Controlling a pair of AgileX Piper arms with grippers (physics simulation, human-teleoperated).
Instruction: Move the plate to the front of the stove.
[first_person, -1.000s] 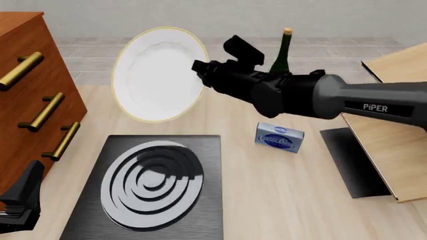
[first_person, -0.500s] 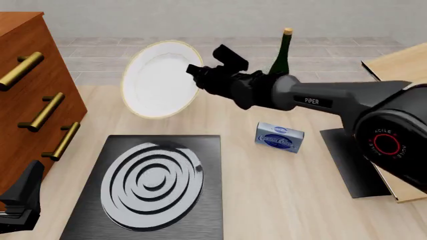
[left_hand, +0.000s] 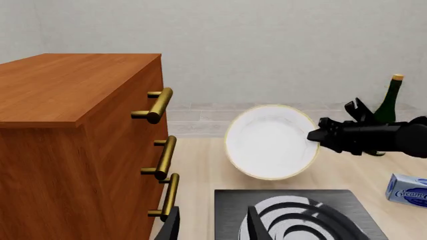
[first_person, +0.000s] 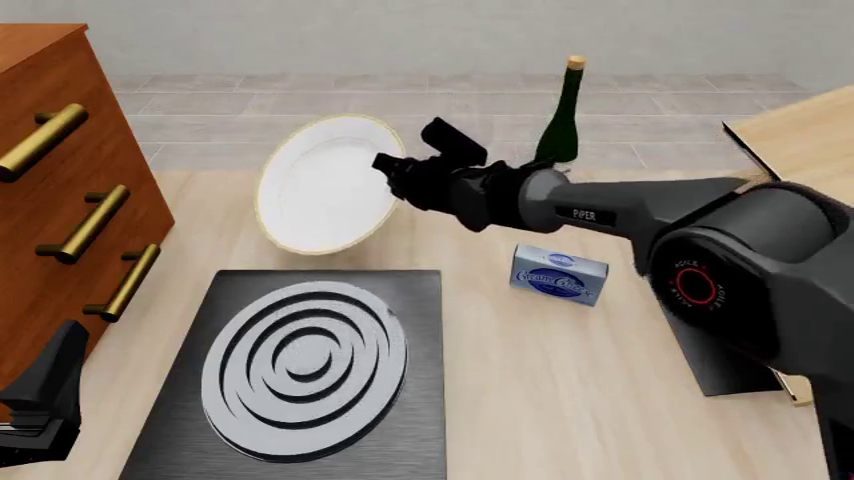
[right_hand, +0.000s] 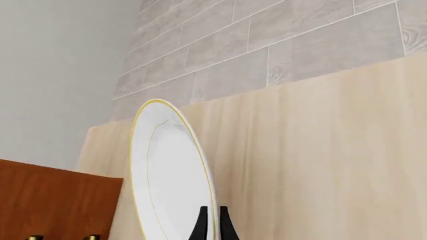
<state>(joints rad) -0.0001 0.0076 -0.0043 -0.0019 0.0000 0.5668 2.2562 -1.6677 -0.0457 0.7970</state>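
The plate (first_person: 324, 186) is held on edge by its rim in the closed right pincer (first_person: 391, 165), clear of the stove (first_person: 300, 368) for placement beyond it.

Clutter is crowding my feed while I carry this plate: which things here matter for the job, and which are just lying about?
Part of the job:
- plate, held on edge by the right end effector
- stove

Just lying about:
- green bottle
- blue cream cheese box
- wooden drawer chest
- plain black mat
- left end effector, idle
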